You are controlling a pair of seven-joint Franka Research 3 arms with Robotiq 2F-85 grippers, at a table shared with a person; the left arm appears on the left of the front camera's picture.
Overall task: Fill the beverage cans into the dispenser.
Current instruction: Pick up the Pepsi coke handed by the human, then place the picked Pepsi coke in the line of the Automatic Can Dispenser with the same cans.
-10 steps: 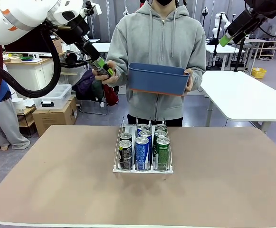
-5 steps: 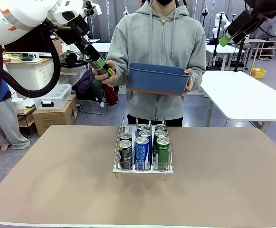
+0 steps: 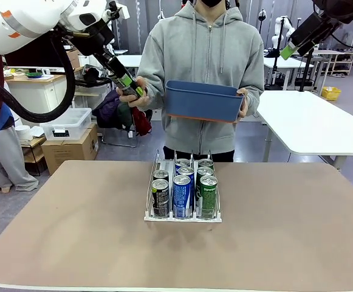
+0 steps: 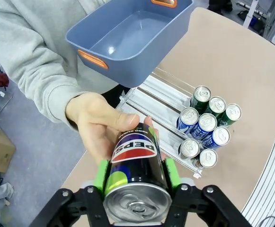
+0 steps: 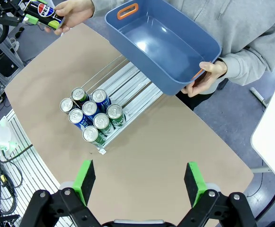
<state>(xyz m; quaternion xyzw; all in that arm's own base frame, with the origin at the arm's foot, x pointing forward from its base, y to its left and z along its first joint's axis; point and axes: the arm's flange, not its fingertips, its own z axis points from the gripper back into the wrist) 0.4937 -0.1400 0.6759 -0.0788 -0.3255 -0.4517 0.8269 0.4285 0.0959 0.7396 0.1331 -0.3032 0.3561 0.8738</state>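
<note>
Since a second ago the left gripper [image 4: 136, 182] has clamped its green pads [image 4: 101, 176] onto the black can [image 4: 135, 177], which the person's hand [image 4: 102, 124] also holds, up off the table beside the blue bin [image 3: 202, 100]. Right gripper [image 5: 139, 182] hangs spread wide and empty, high over the table [image 5: 175, 142]. Eight cans [image 3: 182, 188] stand at the near end of the clear rack [image 3: 182, 214], mid-table.
</note>
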